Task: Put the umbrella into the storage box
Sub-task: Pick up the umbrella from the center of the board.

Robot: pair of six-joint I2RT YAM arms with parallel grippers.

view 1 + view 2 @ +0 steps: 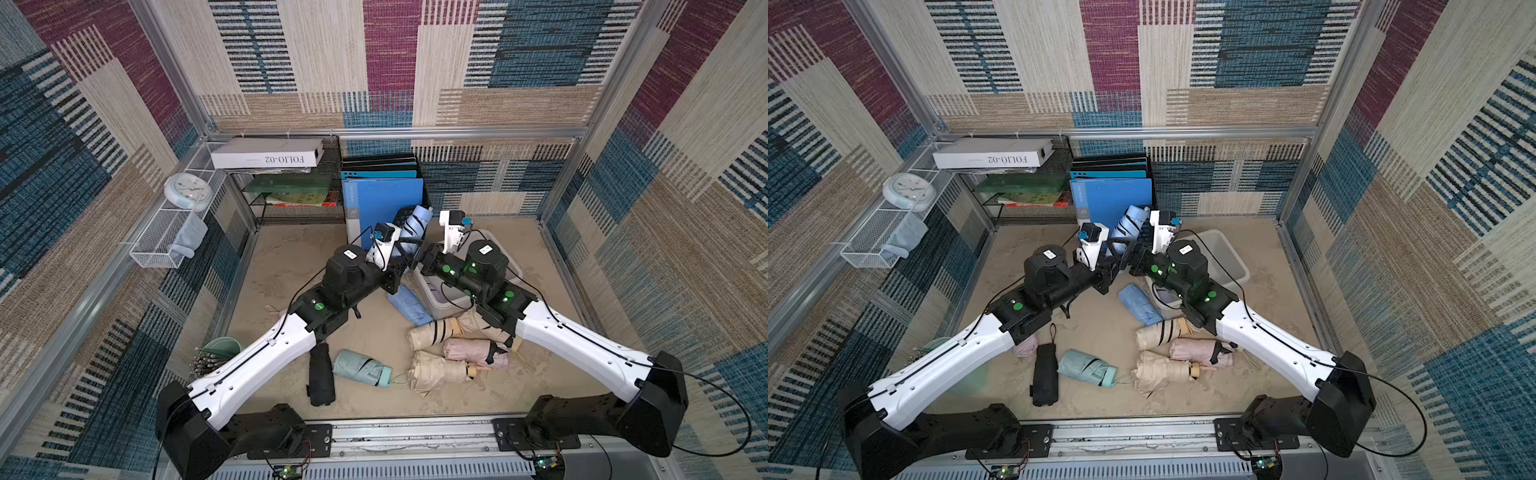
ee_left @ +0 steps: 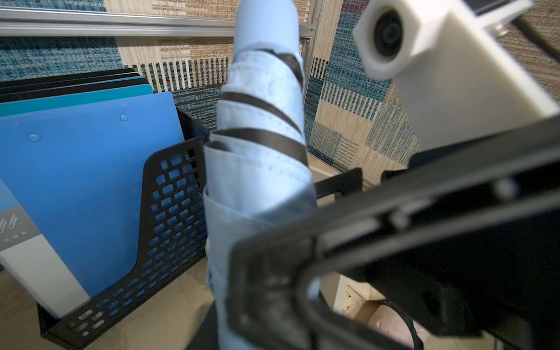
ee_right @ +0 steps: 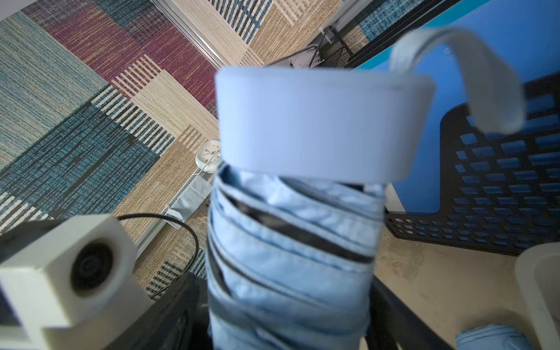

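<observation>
The storage box [image 1: 1223, 251], a light grey tub, sits on the floor right of centre, partly under the right arm. The black file holder [image 2: 169, 212] stands left of it and farther back. The umbrella [image 1: 415, 226], light blue and folded, is held aloft near the box's left side, not inside it. Its long axis is steeply tilted, with the capped handle end and loop highest, leaning toward the far wall. The left gripper [image 1: 402, 254] is pinched on the lower canopy. The right gripper [image 1: 420, 257] has its jaws straddling the umbrella; whether they press on it cannot be told.
</observation>
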